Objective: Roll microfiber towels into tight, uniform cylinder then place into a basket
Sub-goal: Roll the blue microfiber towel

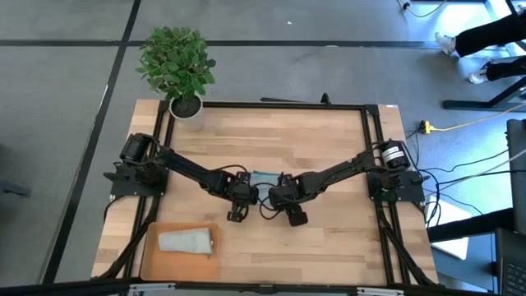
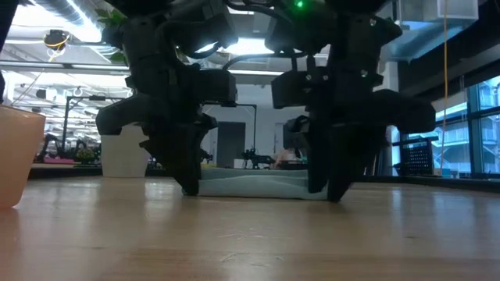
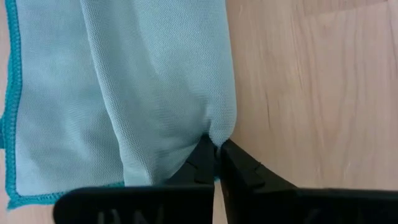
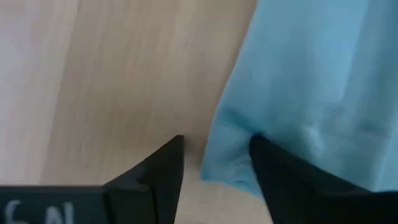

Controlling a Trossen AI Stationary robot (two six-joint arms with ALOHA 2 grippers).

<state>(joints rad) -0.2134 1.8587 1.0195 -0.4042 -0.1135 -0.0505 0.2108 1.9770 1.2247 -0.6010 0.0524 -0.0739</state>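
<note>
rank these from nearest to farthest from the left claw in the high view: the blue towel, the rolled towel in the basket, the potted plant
1. The light blue-teal microfiber towel, at table centre, right beside the left claw, which pinches its edge.
2. The pale grey-green rolled towel, in the shallow orange-tan basket at the near left corner.
3. The leafy green plant in a white pot, at the far left corner.
</note>
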